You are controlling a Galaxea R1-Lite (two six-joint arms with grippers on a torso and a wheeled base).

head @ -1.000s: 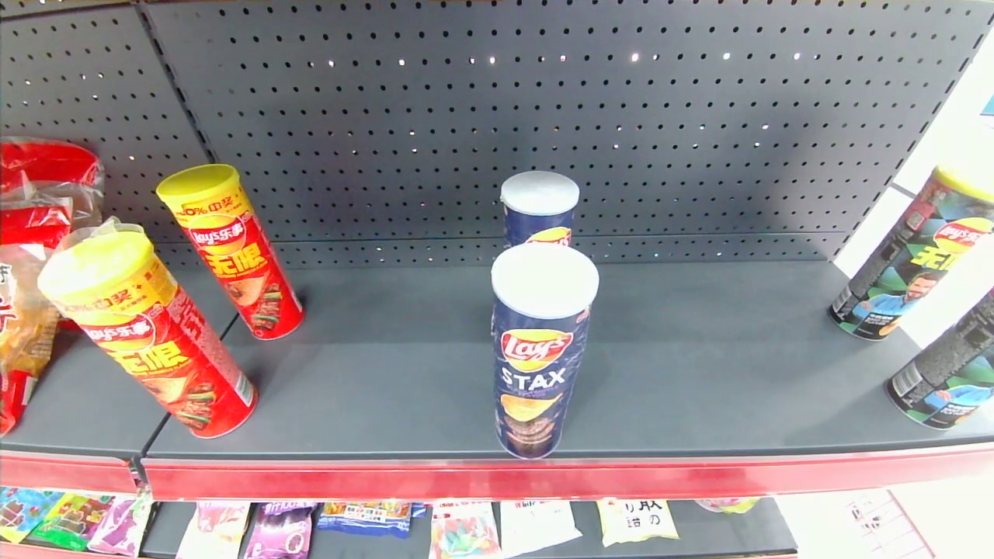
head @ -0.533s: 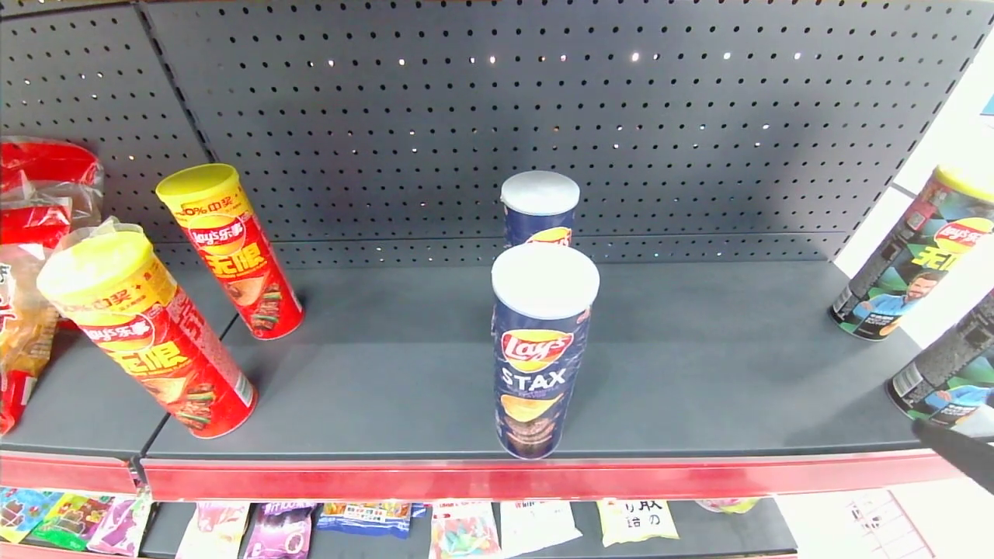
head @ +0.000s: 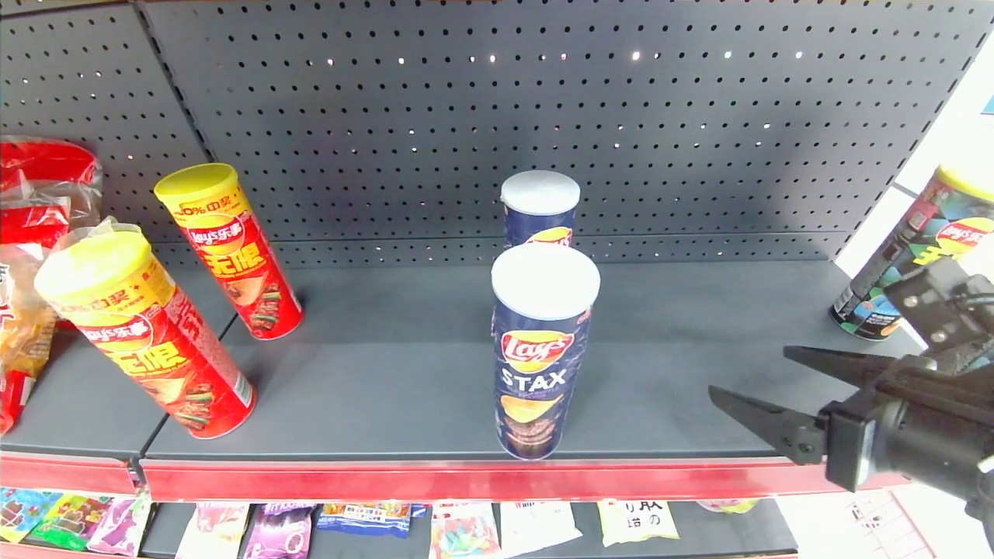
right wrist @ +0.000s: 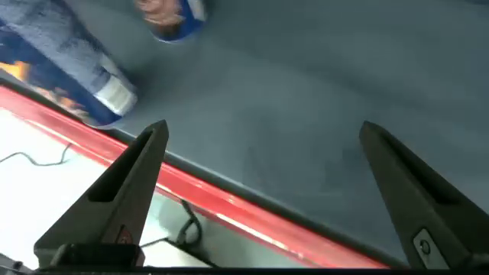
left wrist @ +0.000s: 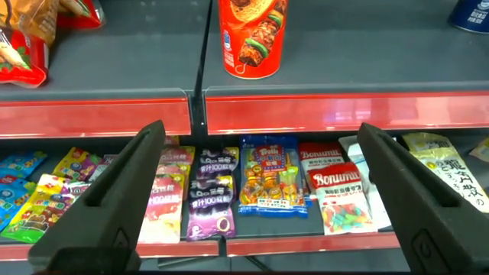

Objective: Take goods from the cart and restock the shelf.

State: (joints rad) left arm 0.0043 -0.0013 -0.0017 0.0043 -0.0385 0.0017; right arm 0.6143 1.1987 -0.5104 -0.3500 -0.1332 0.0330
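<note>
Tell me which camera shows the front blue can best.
Head view: the front blue can stands whole, lid to base, on the shelf. The right wrist view catches a blurred lower part, the left wrist view a blue sliver of base; the first is probably it, the second probably the rear blue can.

shelf: grey board, red front lip, pegboard back | centre: you see front blue can upright at the lip, rear blue can just behind it | left: front red can, rear red can, both yellow-lidded | far left: snack bags | right end: dark can | lower shelf: you have flat snack packets in a row
</note>
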